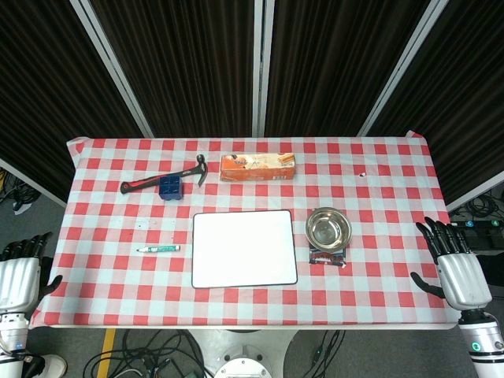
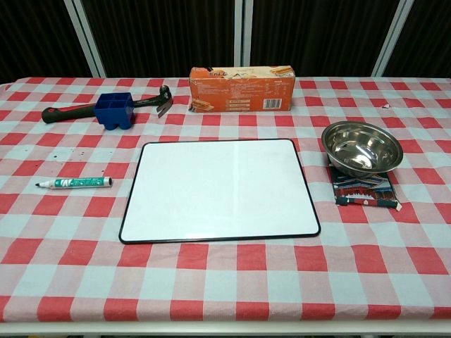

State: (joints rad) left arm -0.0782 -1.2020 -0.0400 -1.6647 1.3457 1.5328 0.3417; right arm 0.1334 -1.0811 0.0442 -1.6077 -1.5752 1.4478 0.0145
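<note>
My left hand [image 1: 20,272] hangs off the table's left edge, fingers apart, holding nothing. My right hand [image 1: 457,264] hovers at the right edge, fingers spread and empty. Neither hand shows in the chest view. A white board [image 1: 244,248] [image 2: 220,189] lies at the table's middle. A green marker [image 1: 159,249] [image 2: 74,183] lies to its left. A steel bowl [image 1: 328,227] [image 2: 361,147] sits to the right of the board, resting on a dark packet [image 1: 328,257] [image 2: 365,193].
A hammer [image 1: 161,180] [image 2: 84,108] lies at the back left with a blue block [image 1: 170,188] [image 2: 115,110] against it. An orange box [image 1: 257,167] [image 2: 242,89] stands at the back middle. The red-checked tablecloth [image 1: 378,279] [image 2: 232,282] covers the table.
</note>
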